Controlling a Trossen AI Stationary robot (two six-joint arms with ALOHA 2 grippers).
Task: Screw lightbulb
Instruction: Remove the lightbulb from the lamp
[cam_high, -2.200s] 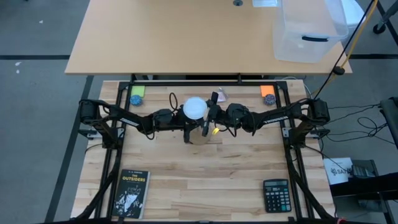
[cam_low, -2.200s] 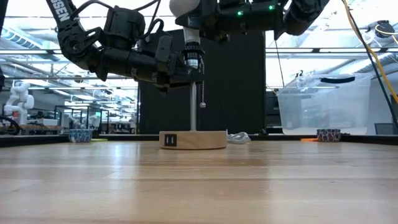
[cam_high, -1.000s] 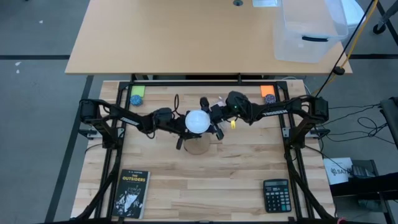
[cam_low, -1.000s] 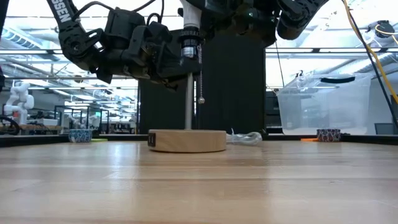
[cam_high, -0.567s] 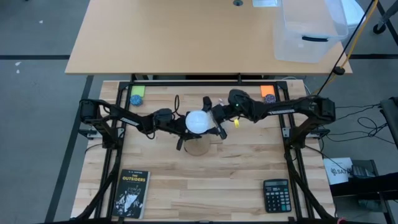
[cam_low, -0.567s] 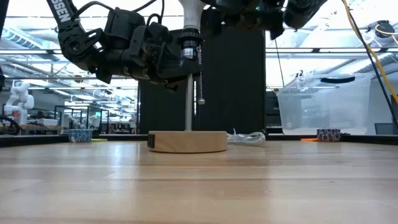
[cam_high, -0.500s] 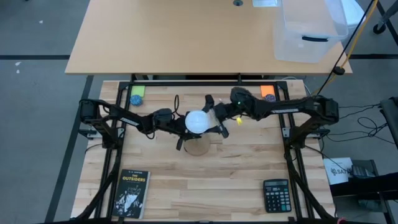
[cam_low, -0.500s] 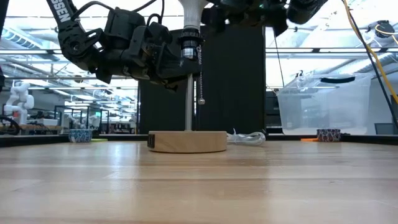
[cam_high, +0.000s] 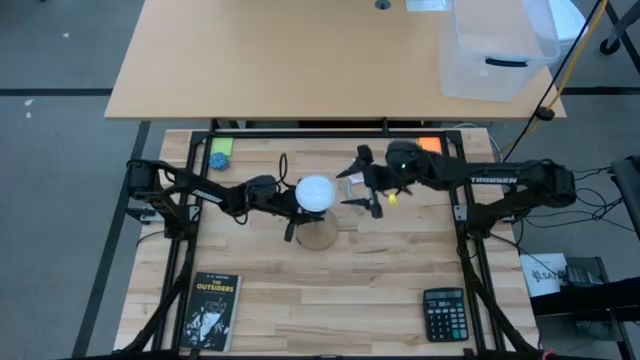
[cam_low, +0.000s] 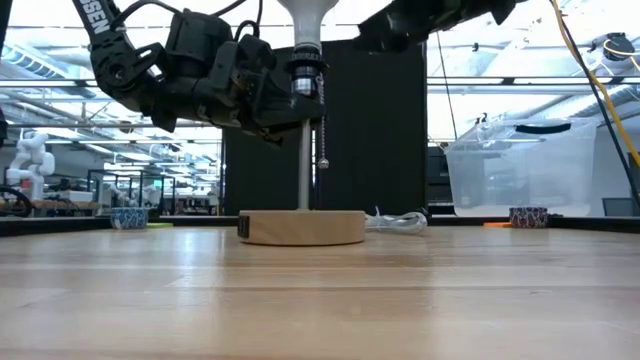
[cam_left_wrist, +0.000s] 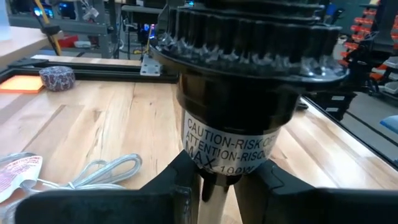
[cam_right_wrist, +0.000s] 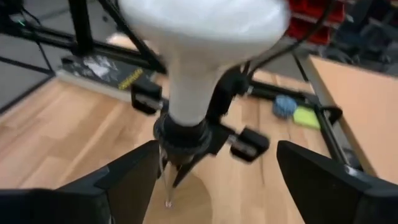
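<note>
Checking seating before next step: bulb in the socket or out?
In. The lightbulb stands upright with its neck in the black socket; right claw is open and clear of it.

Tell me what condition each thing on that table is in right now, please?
Round white frosted lightbulb: upright, seated in the socket, unlit.
Black ribbed lamp socket: atop the thin post, clamped at its neck.
Round tan wooden lamp base: flat on the table.
Left end effector: shut on the post under the socket.
Right end effector: open, clear of the bulb.
Black paperback book: closed, lying flat.
Black calculator: lying face up.
</note>
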